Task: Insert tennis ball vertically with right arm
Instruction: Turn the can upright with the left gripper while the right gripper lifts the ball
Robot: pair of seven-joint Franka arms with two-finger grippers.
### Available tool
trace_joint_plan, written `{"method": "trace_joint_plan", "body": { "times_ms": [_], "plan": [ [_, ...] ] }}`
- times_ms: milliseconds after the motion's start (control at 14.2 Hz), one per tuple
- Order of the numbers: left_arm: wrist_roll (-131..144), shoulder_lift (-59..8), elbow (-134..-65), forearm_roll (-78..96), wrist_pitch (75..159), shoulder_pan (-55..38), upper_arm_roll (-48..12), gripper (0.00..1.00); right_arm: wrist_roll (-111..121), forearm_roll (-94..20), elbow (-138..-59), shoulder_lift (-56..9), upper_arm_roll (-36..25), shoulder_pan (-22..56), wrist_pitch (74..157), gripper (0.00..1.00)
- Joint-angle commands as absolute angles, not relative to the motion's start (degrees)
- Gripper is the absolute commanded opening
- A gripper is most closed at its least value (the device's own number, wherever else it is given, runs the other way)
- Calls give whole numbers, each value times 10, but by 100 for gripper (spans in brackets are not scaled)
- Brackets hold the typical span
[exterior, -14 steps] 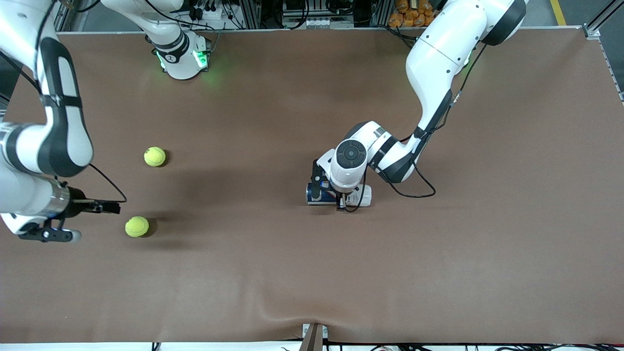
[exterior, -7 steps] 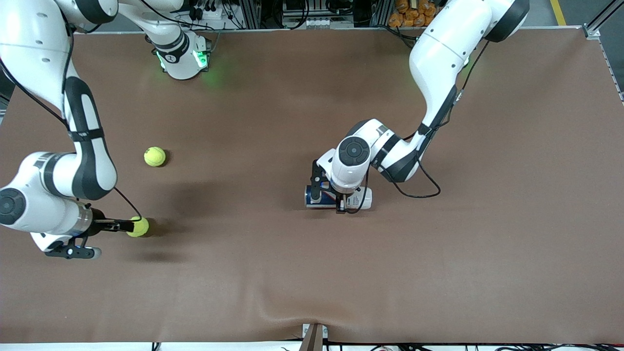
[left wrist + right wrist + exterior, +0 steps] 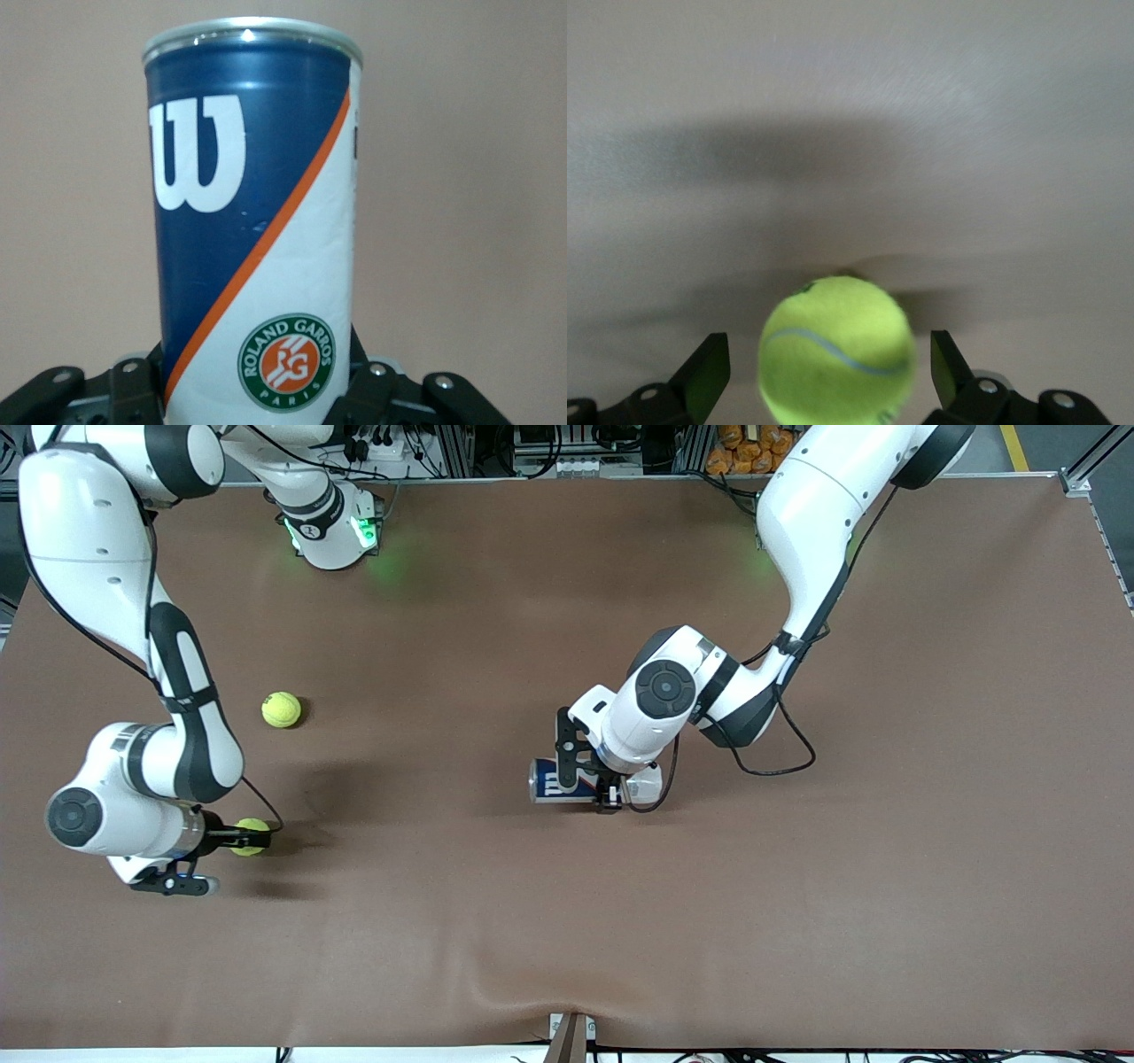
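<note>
While two tennis balls lie on the brown table [image 3: 886,868], only one can is there, and two arms work over them. One ball [image 3: 281,709] sits alone at the left of the front view, above the other in the frame, so farther from that camera. The second ball [image 3: 252,837], at the lower left of the frame, lies on the table between the fingers of the right gripper [image 3: 241,838], which reaches down to it from above. In the right wrist view this ball [image 3: 837,350] fills the lower middle, with one dark finger [image 3: 707,372] on each side of it and a gap showing on both sides: the jaws stand apart, not touching the ball.

Near the middle of the front view the can [image 3: 554,780] lies on its side under the wrist of the left arm [image 3: 815,540], and the left gripper [image 3: 592,784] is clamped around its body. From above, much of the can is hidden by the wrist. The left wrist view shows what the front view does not: the can [image 3: 257,221] is blue and white with an orange diagonal stripe, a white W and a round Roland Garros badge, with a silver rim at its free end.
</note>
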State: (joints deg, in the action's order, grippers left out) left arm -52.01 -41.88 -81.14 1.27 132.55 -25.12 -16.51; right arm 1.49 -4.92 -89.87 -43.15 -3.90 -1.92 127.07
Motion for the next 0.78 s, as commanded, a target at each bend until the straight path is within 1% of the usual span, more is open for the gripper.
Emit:
{"method": "trace_joint_plan", "body": {
  "times_ms": [0, 70, 211, 352, 493, 564, 634, 705],
  "plan": [
    [-575, -421, -783, 79, 1331, -223, -189, 70, 17, -70, -912, -427, -36, -22, 1281, 100],
    [-613, -422, -782, 108, 1332, -212, -191, 70, 19, -70, -912, -427, -36, -25, 1281, 100],
    [-714, -424, -784, 203, 1361, -196, -191, 70, 19, -70, -912, -427, -36, -25, 1281, 100],
    [-836, -426, -787, 353, 1394, -195, -188, 70, 20, -69, -913, -427, -37, -24, 1281, 100],
    [-945, -439, -787, 473, 1403, -193, -188, 70, 19, -69, -912, -426, -36, -24, 1282, 100],
    [-982, -442, -787, 516, 1403, -192, -187, 70, 19, -69, -912, -425, -37, -24, 1283, 88],
    [-1008, -446, -787, 551, 1403, -189, -187, 70, 19, -69, -912, -425, -36, -24, 1283, 70],
    [-1029, -453, -787, 580, 1404, -190, -188, 70, 19, -69, -911, -424, -37, -25, 1283, 61]
  ]
}}
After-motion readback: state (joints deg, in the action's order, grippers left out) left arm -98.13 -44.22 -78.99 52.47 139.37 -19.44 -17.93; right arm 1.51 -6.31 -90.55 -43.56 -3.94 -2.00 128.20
